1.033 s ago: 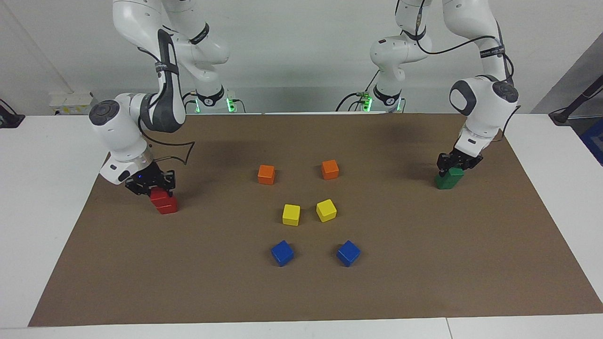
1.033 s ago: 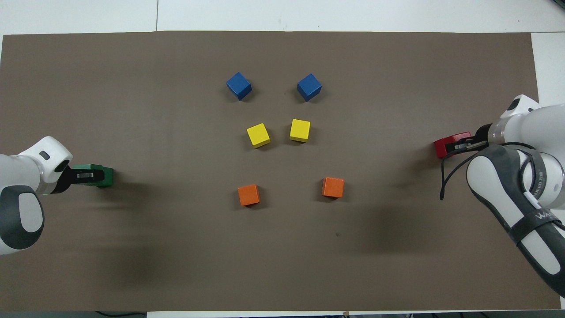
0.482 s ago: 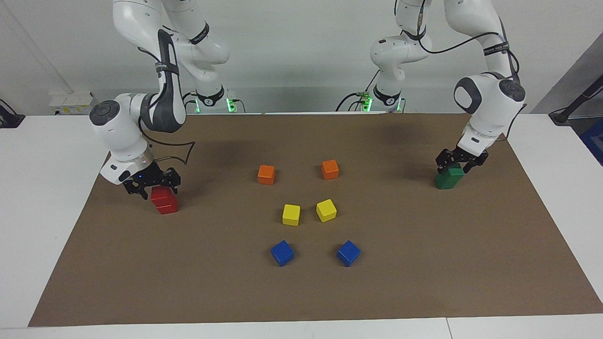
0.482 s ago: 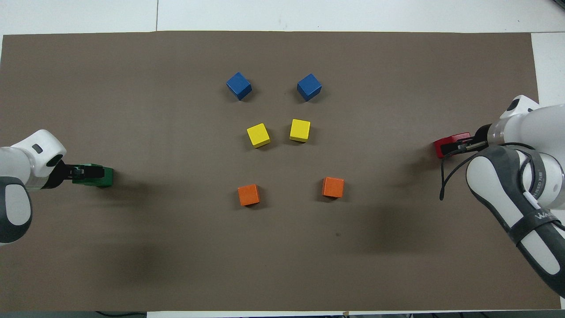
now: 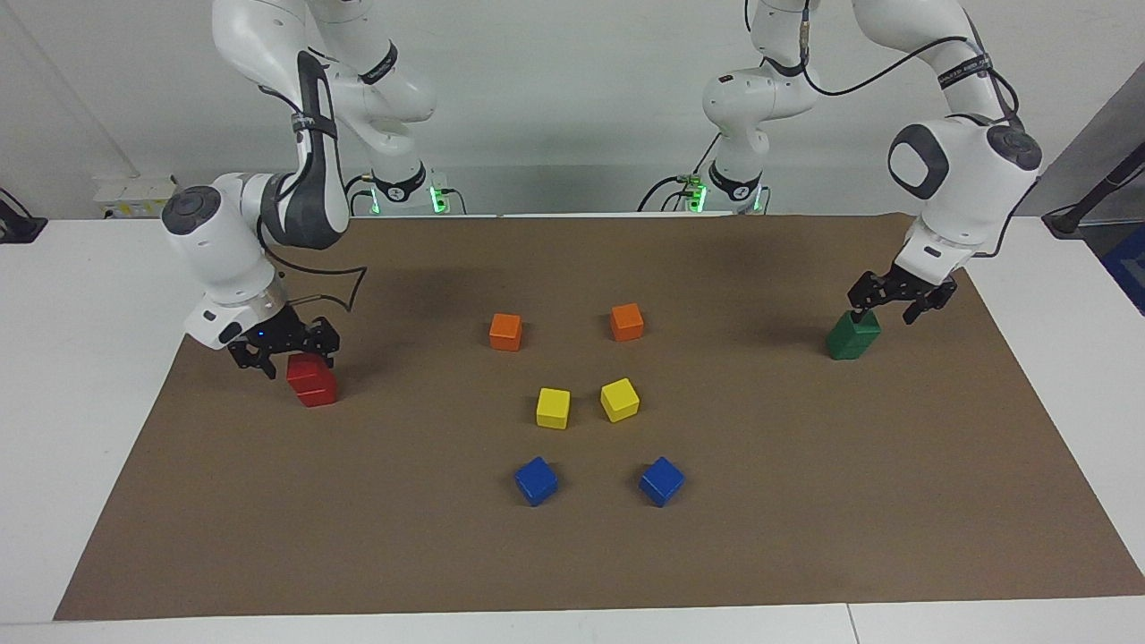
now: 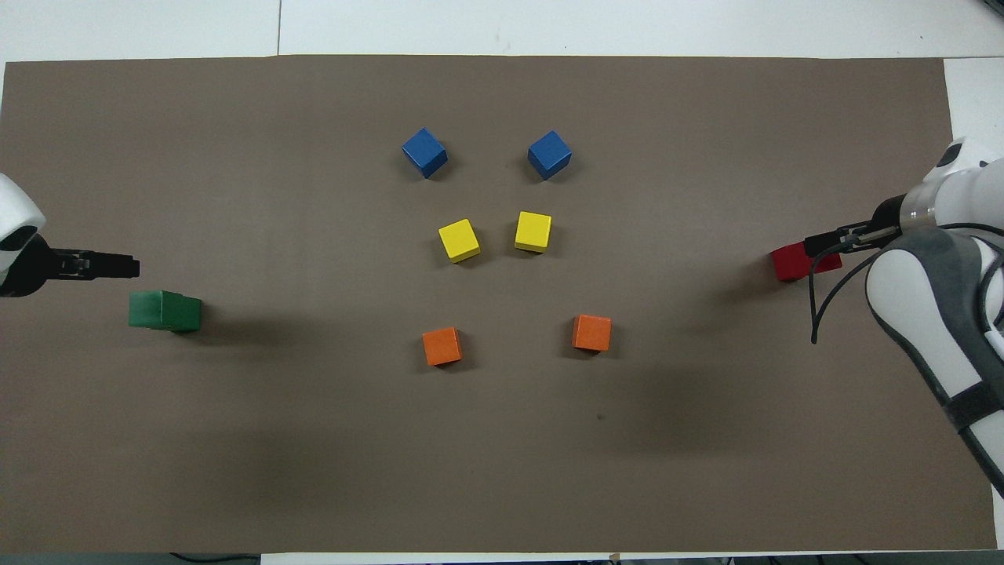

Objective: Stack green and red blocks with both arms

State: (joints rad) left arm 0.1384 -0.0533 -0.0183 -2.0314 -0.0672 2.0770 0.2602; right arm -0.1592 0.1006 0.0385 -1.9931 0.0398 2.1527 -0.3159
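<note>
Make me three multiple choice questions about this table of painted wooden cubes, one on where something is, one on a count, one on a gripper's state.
1. Where does the stack of two dark green wooden cubes stand?
A. toward the left arm's end of the brown mat
B. between the yellow cubes
C. on an orange cube

2. How many single cubes lie in the middle of the mat?
A. four
B. six
C. eight

3. How is the black two-finger right gripper?
A. shut on a blue cube
B. open, beside the top of the stack of two bright red wooden cubes
C. shut on a yellow cube

Answers: 1 A, it stands by the left gripper; 2 B, two orange, two yellow, two blue; 3 B, its fingers are spread and hold nothing.
</note>
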